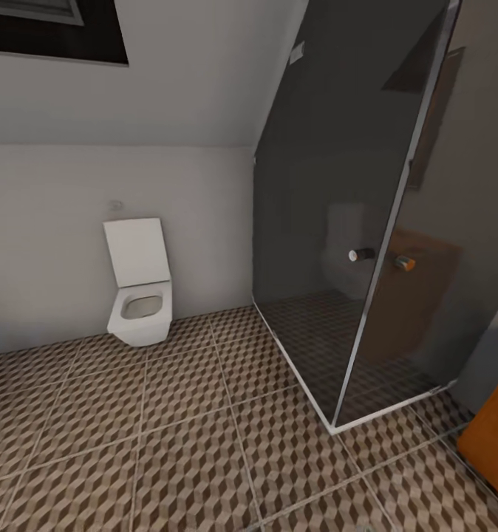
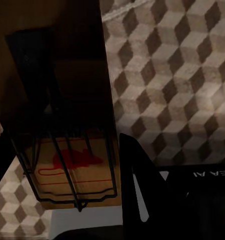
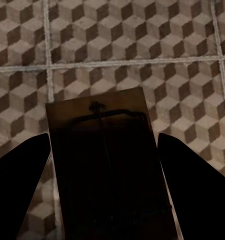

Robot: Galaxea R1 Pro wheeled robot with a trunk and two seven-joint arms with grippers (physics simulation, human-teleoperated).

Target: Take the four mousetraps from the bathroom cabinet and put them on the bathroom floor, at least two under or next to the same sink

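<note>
Now we're in transit: each arm carries a mousetrap, and the head view looks across the bathroom floor (image 1: pixel 190 443) toward a white toilet (image 1: pixel 140 295) against the far wall and a glass shower enclosure (image 1: pixel 352 222) at the right, with an orange-brown corner of the cabinet (image 1: pixel 493 443) just poking in at the right edge. No basin in sight yet, so my read is that the job in hand is carrying these traps to the sink, and the next move calls for turning the base until that basin comes into view, then lowering each trap flat onto the tiles beside or beneath it. Over to the left wrist view: the left gripper (image 2: pixel 67 165) is clamped on a mousetrap (image 2: pixel 75 175), its wire bar and red mouse print plain to see, dark fingers close on either side, patterned tiles beyond. And in the right wrist view the right gripper (image 3: pixel 105 165) grips a second mousetrap (image 3: pixel 107 170), a dark board with its wire loop, fingers hugging both long edges, held above the floor.
</note>
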